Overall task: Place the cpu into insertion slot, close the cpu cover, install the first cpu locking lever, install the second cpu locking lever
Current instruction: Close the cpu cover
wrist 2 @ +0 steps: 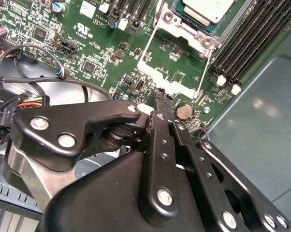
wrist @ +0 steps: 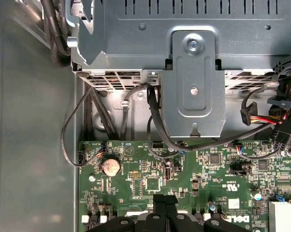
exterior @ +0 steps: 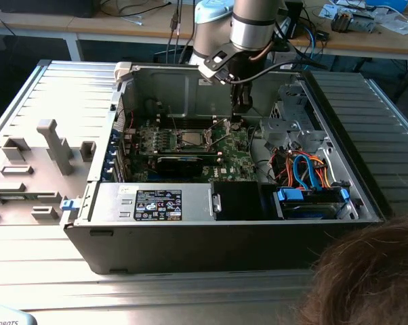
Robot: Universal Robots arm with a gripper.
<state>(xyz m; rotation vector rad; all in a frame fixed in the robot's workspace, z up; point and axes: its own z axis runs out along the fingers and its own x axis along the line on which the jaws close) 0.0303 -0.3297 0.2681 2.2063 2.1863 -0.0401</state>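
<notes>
Exterior view, tool (exterior: 239, 116) in case (exterior: 211, 237), perhaps metal table (exterior: 68, 88)

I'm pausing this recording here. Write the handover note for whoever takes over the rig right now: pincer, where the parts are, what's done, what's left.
Pincer: shut, nothing held. Its tips are low over the green motherboard, close to the free edge of the cpu cover. I cannot tell whether they touch it.
Parts: the cpu sits in the insertion slot, silver top up. The cpu cover stands open, swung away from the slot.
Done: cpu placed in the slot.
Left: cover not closed, so both locking steps remain.
</notes>
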